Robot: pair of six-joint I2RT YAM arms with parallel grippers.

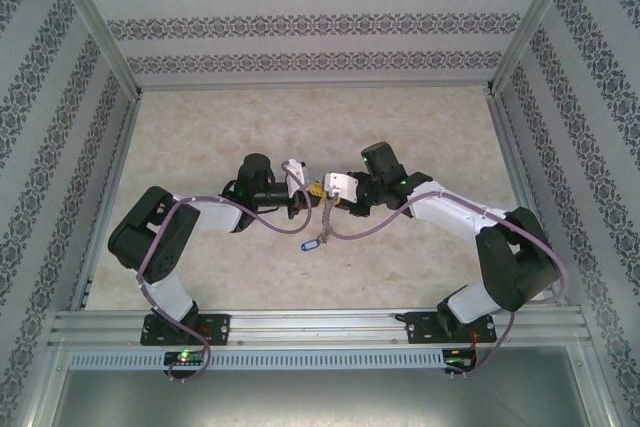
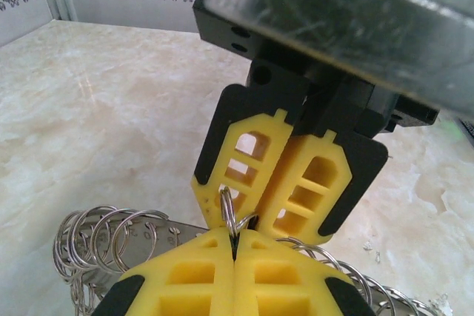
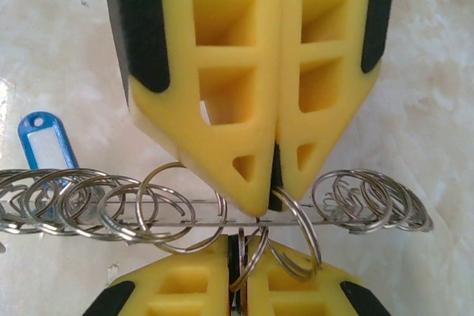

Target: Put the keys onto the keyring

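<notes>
The keyring (image 3: pixel 185 216) is a thin metal strip strung with several silvery split rings, held above the table. Both grippers meet tip to tip over it. My left gripper (image 2: pixel 235 246) is shut on a split ring (image 2: pixel 228 211), and also shows from above (image 1: pixel 310 190) and facing the right wrist camera (image 3: pixel 272 197). My right gripper (image 3: pixel 243 246) is shut on a split ring (image 3: pixel 257 257); it also shows in the left wrist view (image 2: pixel 259 218) and from above (image 1: pixel 326 199). I cannot tell whether both pinch the same ring. A blue plastic key tag hangs at the strip's end (image 1: pixel 310 244).
The marble-patterned table (image 1: pixel 200 137) lies open around the arms. Patterned walls (image 1: pixel 320 27) close the back and both sides. A metal rail (image 1: pixel 320 327) carries the arm bases at the near edge.
</notes>
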